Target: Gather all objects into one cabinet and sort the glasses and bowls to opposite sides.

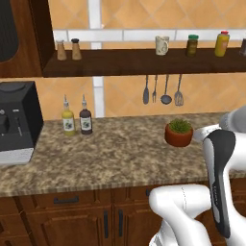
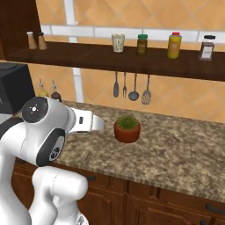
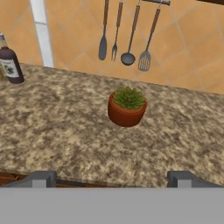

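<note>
Speckled brown granite runs the width of the counter (image 1: 115,153), backed by orange tile and topped by a dark wooden wall shelf (image 1: 144,62). At the far left sits a black coffee machine (image 1: 17,120), with part of a dark brown cabinet (image 1: 19,38) above it. On the shelf's left end stand two brown shakers (image 1: 68,50). Below them on the counter, near the wall, a yellow sauce bottle (image 1: 68,119) and a dark sauce bottle (image 1: 85,118) stand side by side. Further right, four utensils (image 1: 162,91) hang under the shelf. Above them on the shelf is a cream patterned cup (image 1: 162,45), upright, then a green-lidded jar (image 1: 192,45), a yellow bottle (image 1: 221,43) and a dark-lidded spice jar (image 2: 207,47). A red plant pot (image 3: 127,107) with a green succulent stands on the counter below the utensils, straight ahead of the gripper (image 3: 111,178). Its fingertips (image 3: 41,178) are spread wide apart with nothing between them, hovering at the counter's near edge, well short of the pot.
</note>
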{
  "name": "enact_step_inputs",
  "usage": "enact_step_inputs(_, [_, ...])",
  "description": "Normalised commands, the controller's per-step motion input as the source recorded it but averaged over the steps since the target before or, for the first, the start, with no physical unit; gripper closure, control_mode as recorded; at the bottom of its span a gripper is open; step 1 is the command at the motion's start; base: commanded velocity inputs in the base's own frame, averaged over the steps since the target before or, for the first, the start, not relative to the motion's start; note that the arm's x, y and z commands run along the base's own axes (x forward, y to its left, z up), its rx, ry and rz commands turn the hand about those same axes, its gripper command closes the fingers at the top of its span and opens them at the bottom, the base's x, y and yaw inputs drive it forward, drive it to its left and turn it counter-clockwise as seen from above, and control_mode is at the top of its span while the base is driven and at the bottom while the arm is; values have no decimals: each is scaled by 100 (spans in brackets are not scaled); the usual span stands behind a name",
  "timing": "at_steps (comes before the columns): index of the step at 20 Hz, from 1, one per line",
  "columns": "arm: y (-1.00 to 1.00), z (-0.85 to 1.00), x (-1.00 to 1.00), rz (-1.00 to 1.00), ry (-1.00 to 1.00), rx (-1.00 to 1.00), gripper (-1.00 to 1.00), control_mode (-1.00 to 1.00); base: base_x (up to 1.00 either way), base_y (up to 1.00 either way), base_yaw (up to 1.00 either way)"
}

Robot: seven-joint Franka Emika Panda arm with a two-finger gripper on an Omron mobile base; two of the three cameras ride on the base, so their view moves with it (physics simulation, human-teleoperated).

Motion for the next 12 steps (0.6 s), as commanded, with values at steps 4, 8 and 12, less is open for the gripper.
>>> enact_step_inputs(4, [0, 0, 0, 0, 0, 0, -100, 100, 4, 6, 0])
enact_step_inputs(8, [0, 0, 0, 0, 0, 0, -100, 100, 28, 0, -2])
enact_step_inputs(12, [0, 0, 0, 0, 0, 0, -100, 100, 0, 0, 0])
